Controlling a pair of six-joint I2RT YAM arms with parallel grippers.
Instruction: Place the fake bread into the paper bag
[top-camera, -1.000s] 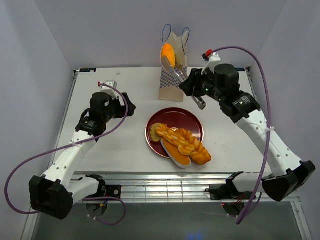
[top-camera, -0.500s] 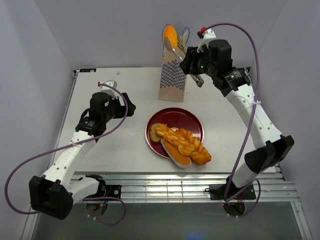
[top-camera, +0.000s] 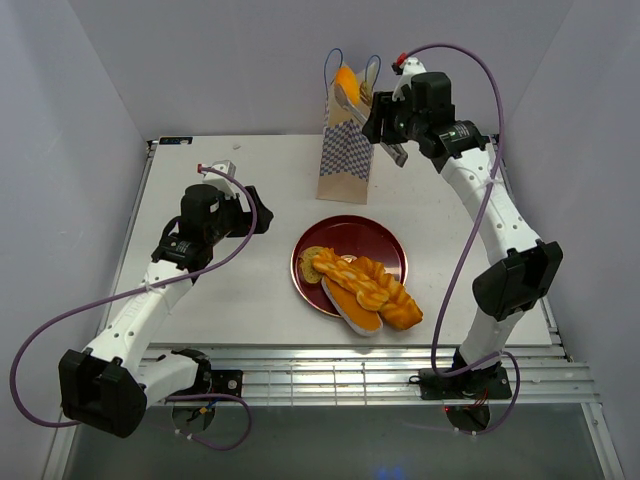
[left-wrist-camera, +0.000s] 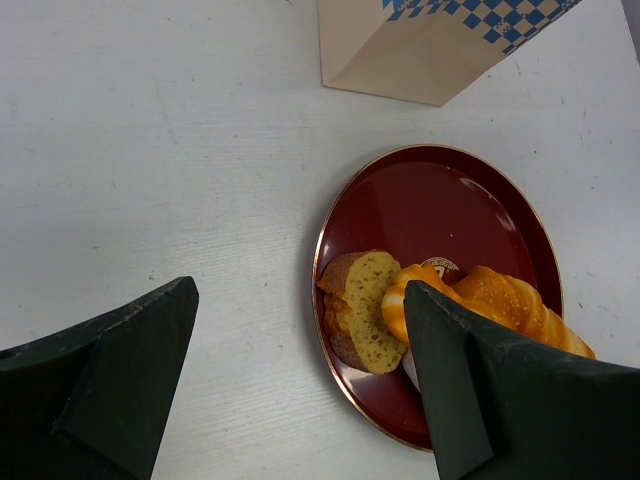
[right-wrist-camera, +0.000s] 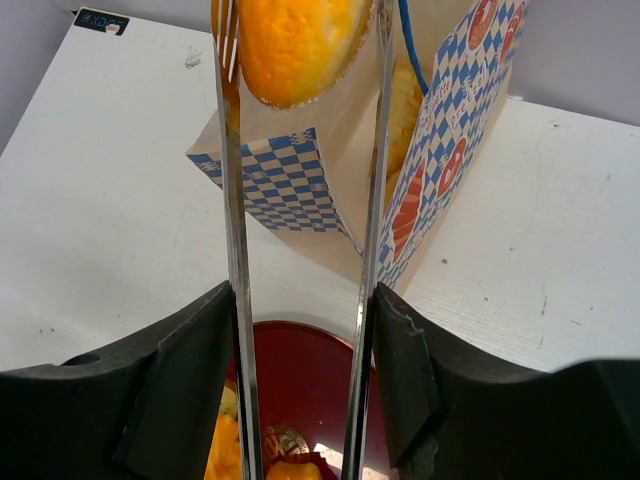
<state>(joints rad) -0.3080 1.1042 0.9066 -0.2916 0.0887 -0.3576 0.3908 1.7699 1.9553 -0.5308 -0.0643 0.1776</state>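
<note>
Gripping one fake bread roll with tongs in right gripper, now opening, directly over paper bag mouth at table far edge; straight down next; left gripper gaping, farther off

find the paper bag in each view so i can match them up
top external: paper bag upper centre, standing upright
left wrist: paper bag base at the top edge, right of centre
right wrist: paper bag fills the upper middle
shared landmark: dark red plate, below the bag in every picture
</note>
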